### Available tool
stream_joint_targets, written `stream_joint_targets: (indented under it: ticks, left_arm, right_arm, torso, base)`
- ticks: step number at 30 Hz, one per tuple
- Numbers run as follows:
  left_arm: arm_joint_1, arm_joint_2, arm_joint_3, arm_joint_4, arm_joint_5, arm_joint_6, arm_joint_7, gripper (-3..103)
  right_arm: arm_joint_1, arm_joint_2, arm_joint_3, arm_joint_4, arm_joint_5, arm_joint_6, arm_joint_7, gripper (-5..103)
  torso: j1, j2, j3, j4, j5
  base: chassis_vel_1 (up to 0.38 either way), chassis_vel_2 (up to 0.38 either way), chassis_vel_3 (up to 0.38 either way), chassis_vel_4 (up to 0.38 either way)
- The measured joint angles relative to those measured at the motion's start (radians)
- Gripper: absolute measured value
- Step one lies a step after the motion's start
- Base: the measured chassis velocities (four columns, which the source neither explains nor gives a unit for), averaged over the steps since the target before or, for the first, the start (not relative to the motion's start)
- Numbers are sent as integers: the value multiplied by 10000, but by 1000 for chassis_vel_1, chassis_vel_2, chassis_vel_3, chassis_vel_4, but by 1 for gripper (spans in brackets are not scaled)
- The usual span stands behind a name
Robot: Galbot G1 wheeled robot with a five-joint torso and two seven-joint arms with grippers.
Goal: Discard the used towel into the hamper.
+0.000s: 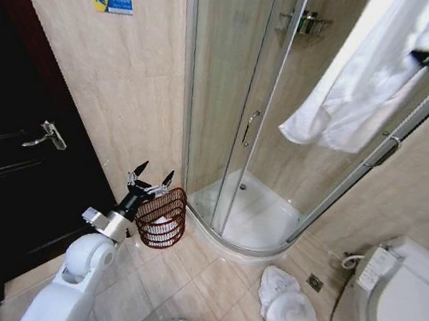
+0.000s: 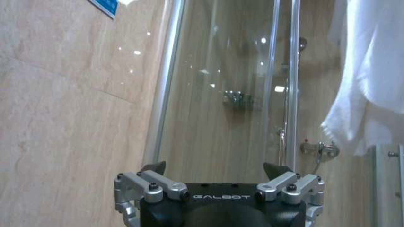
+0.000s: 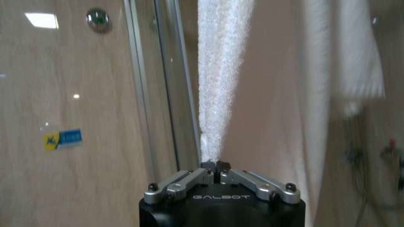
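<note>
Up high by the shower glass, the right hand (image 3: pixel 216 165) pinches a hanging white towel (image 1: pixel 372 79). Meanwhile the left hand (image 1: pixel 152 175) hovers spread wide, just above the hamper (image 1: pixel 162 219) on the floor tiles beside the shower enclosure (image 1: pixel 232 98).

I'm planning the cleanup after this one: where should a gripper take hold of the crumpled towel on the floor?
Grip the crumpled towel on its raised top fold, coming straight down. It lies heaped on the tiles between the shower base and the toilet, so the sides are cramped.

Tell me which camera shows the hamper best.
The head view: the hamper stands whole on the floor beside the shower, something white inside, the left gripper open just above its rim. The left wrist view looks past it at the shower glass; the right wrist view faces the towel.
</note>
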Motion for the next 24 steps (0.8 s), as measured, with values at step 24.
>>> stream_joint_targets:
  ticks: [24]
  left_arm:
    - [396, -173, -460, -211, 71, -224, 11, 100]
  right_arm:
    - [-2392, 3973, 192, 2115, -1104, -460, 535, 1]
  torso:
    - [0, -1, 1, 0, -1]
  base:
    - [0, 0, 0, 0]
